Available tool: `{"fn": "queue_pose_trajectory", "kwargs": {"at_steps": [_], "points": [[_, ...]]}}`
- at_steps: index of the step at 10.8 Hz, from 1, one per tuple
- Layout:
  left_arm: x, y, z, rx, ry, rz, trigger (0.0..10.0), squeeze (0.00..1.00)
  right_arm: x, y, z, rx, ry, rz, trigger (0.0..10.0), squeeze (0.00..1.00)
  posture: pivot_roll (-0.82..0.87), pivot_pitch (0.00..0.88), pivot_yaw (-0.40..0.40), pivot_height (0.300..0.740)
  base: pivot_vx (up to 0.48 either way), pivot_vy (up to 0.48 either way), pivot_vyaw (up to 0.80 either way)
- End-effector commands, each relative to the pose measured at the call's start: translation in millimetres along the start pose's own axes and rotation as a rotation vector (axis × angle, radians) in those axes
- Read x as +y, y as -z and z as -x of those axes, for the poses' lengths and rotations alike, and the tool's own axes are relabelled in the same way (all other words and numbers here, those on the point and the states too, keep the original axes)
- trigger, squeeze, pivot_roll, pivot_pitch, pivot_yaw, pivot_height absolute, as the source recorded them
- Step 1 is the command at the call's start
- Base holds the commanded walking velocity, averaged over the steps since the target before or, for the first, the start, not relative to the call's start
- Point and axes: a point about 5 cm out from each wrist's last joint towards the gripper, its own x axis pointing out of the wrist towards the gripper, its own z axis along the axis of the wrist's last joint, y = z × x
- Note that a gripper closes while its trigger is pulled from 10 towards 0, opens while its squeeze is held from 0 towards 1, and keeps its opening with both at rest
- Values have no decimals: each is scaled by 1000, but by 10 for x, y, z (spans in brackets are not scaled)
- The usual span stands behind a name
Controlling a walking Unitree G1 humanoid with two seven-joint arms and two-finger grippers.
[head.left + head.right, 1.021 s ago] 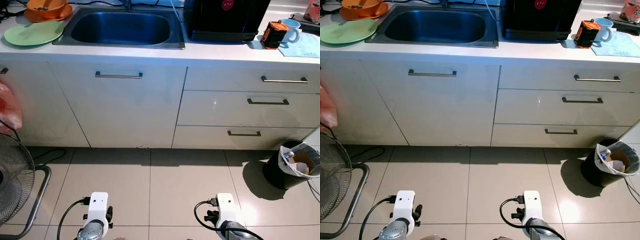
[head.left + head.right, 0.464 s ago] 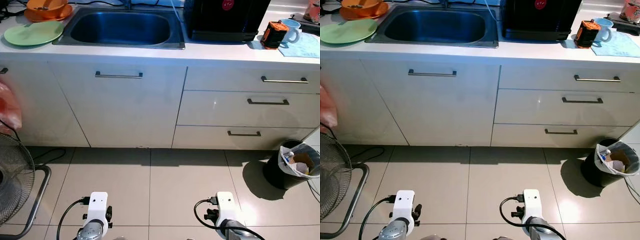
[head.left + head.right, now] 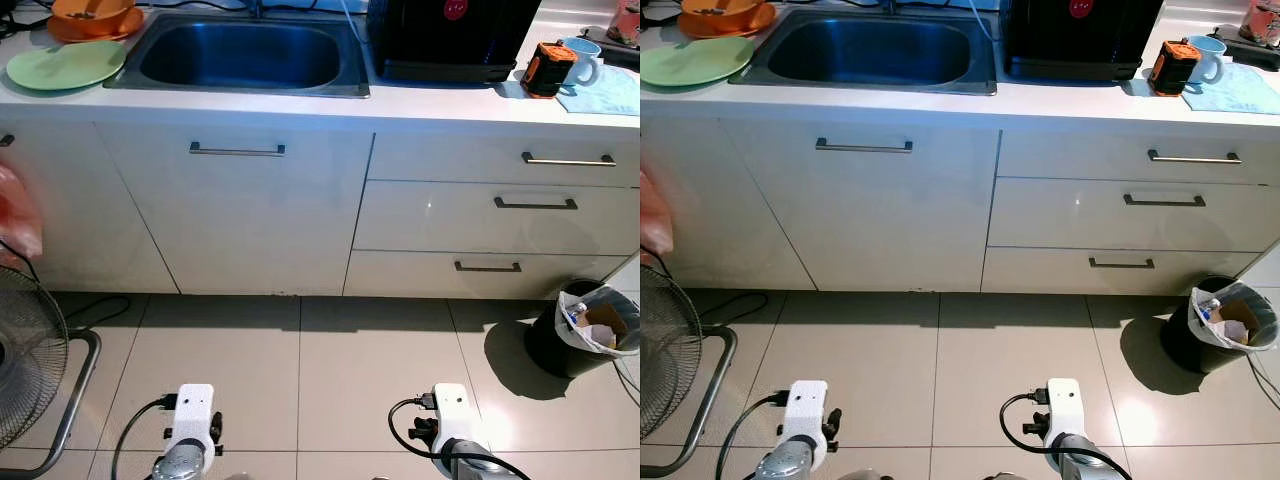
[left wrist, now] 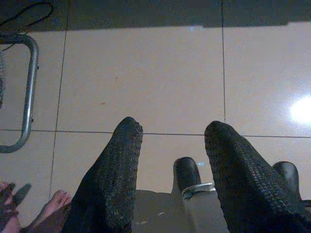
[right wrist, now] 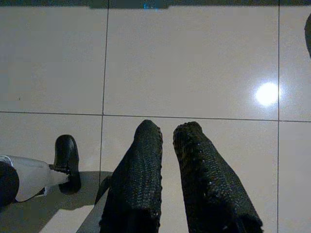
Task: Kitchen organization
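Note:
A white counter (image 3: 430, 105) runs across the top with a steel sink (image 3: 240, 55) set in it. Left of the sink lie a green plate (image 3: 65, 63) and an orange bowl (image 3: 93, 12) on an orange plate. Right of the sink stands a black appliance (image 3: 450, 35), then an orange-and-black container (image 3: 548, 68), a blue mug (image 3: 582, 58) and a blue cloth (image 3: 605, 92). Both arms hang low over the tiled floor, well short of the counter. My left gripper (image 4: 172, 127) is open and empty. My right gripper (image 5: 168, 127) has its fingers close together with nothing between them.
Below the counter are a cabinet door with a bar handle (image 3: 237, 150) and three drawers (image 3: 535, 203). A standing fan (image 3: 25, 350) and a red bag (image 3: 15, 215) are at the left, a lined trash bin (image 3: 590, 330) at the right. A person's bare foot (image 4: 53, 201) is near my left gripper.

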Motion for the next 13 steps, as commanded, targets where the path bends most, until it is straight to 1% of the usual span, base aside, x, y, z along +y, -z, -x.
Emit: {"fn": "queue_pose_trajectory", "kwargs": {"at_steps": [1,13], "points": [[31,1,-4,10,-16,7,10000,0,-22,20,6,9,9,-14,10000,0,11,78,-32,740,266,0,0],[6,-20,-8,1,-8,-4,10000,0,-12,13,3,10,3,-10,10000,0,7,68,-26,740,294,0,0]]}}
